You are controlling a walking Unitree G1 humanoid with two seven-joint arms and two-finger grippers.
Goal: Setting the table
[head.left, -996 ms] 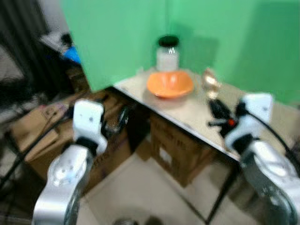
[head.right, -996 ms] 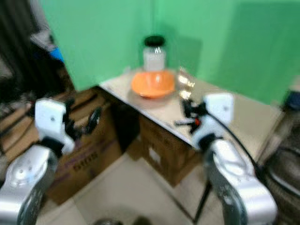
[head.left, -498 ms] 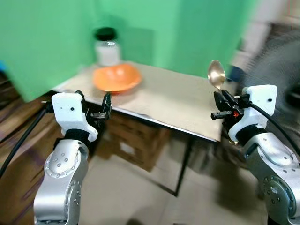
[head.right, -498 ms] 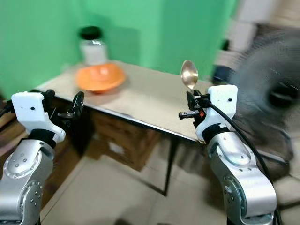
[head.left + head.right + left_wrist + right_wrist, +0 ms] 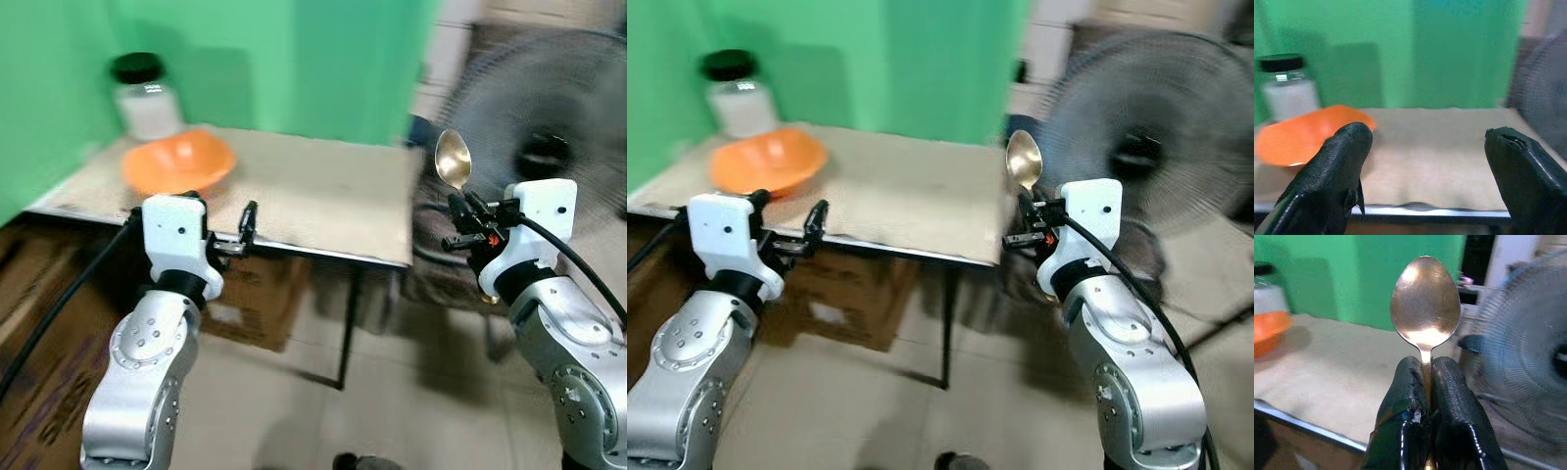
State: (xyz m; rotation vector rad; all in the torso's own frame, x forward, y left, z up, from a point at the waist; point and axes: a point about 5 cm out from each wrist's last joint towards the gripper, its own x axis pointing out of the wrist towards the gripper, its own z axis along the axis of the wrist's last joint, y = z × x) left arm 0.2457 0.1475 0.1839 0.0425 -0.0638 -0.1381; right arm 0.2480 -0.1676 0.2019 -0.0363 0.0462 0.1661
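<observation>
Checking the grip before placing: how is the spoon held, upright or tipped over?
Upright. The spoon stands bowl-up, its handle pinched between the right gripper's shut fingers.

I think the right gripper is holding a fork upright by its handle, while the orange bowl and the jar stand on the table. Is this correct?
Not quite: the right gripper holds a spoon, not a fork; the right wrist view shows its rounded bowl above the closed fingers. The rest is correct: it is held upright by its handle, and the orange bowl and the jar stand on the table.
</observation>
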